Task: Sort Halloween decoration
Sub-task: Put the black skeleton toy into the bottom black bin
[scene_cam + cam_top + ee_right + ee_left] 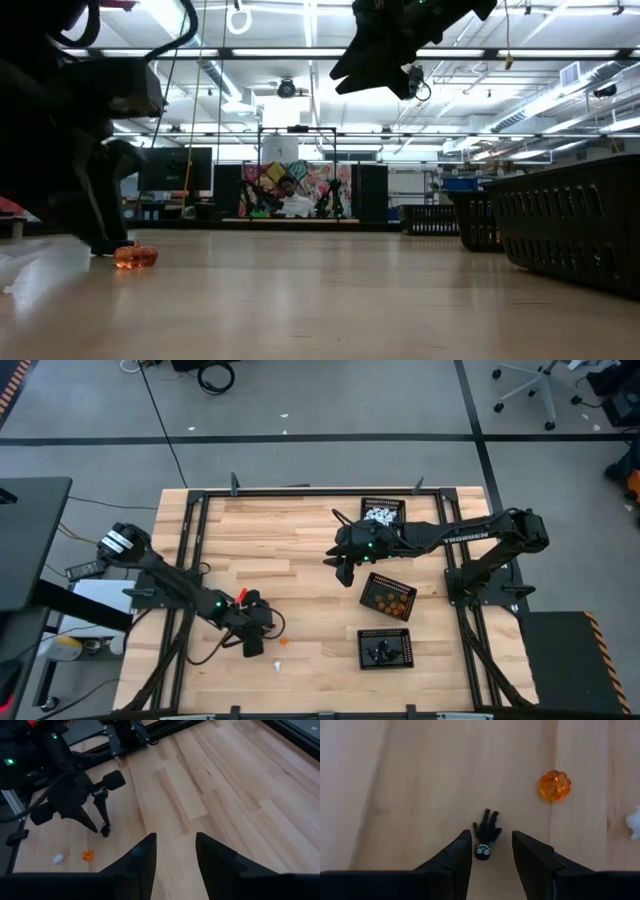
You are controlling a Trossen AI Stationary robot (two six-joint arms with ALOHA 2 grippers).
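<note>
Lying flat on the wooden table between the left gripper's spread fingers, the tiny black skeleton figure, probably light, stiff and slippery, wants pinching across its torso, orange pumpkin at two o'clock; the right gripper hangs spread, empty.

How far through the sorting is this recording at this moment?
Nearly done: three trays hold white, orange and black figures. In hand: the left gripper, open, straddles a black figure. Left: an orange pumpkin and a white figure. The right gripper hangs open above the table.
</note>
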